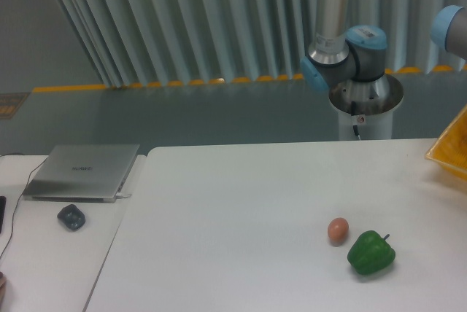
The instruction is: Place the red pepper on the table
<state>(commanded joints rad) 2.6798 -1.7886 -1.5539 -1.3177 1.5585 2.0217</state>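
The red pepper is out of view. The white table [241, 210] fills the lower middle and right of the view. Only the arm's base and lower joints [343, 57] show behind the table's far edge; the gripper itself is outside the frame.
A green pepper [371, 253] lies on the table at the front right, with a small brownish egg-shaped thing [338, 230] just left of it. A yellow container [454, 148] pokes in at the right edge. A grey laptop [82, 172] and a dark mouse [71, 216] sit on the left desk.
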